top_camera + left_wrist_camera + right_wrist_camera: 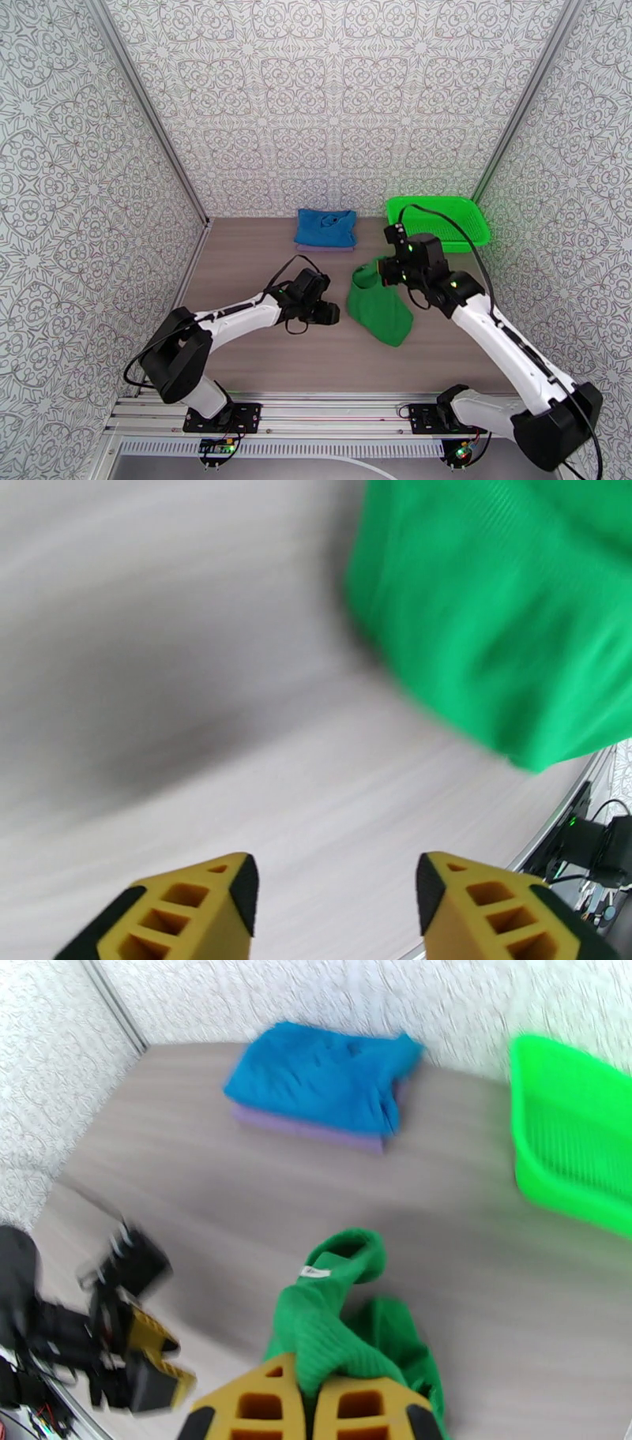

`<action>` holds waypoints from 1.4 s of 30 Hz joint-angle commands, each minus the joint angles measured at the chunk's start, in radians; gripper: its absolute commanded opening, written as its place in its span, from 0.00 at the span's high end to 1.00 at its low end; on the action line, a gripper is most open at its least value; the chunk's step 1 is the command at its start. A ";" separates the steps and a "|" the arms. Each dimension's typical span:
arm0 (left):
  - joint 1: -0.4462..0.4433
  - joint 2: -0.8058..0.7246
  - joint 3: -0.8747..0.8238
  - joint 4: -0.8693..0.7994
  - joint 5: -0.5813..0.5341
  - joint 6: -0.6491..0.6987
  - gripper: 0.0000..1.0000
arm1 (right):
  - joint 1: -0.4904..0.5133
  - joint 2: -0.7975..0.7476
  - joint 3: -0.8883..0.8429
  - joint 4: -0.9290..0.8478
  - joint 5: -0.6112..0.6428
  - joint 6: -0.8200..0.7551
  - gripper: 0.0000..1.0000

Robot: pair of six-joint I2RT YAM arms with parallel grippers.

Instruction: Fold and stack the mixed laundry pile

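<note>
Right gripper (316,1406): you have it clamped on a bunched fold of the dark green garment (381,314), whose remainder lies on the table (261,355).
Left gripper (337,890): your jaws stand apart, gripping nothing, near that garment.
Stack: blue garment (325,226) folded atop lavender garment (308,1127), beside the basket (466,237).

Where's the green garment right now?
In the top view the green garment lies just right of centre, its far end pinched by the right gripper, with the folded blue garment behind it.
</note>
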 commanded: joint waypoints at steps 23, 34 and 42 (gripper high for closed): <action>0.084 0.642 0.778 -0.246 0.236 0.304 0.28 | -0.006 -0.360 -0.390 -0.149 -0.056 0.205 1.00; 0.059 0.735 0.883 -0.226 0.101 0.322 0.31 | -0.005 -0.364 -0.394 -0.147 -0.072 0.216 1.00; 0.040 0.759 0.894 -0.166 -0.007 0.296 0.54 | -0.005 -0.369 -0.390 -0.141 -0.079 0.220 1.00</action>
